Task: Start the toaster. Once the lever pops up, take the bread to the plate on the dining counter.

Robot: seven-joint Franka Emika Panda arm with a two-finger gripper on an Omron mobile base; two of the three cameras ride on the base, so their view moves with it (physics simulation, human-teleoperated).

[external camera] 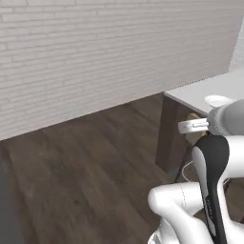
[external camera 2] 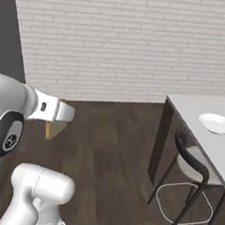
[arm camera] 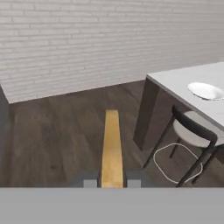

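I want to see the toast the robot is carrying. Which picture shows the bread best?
The hand view: the bread stands edge-on right in the middle, pinched at its bottom between the shut tool. The right base view shows a small tan piece hanging below the hand. The left base view gives just a tan sliver behind the arm.

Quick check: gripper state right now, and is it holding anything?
Gripper: shut on the bread, the slice held edge-on between the two fingertips, above the floor and short of the dining counter.
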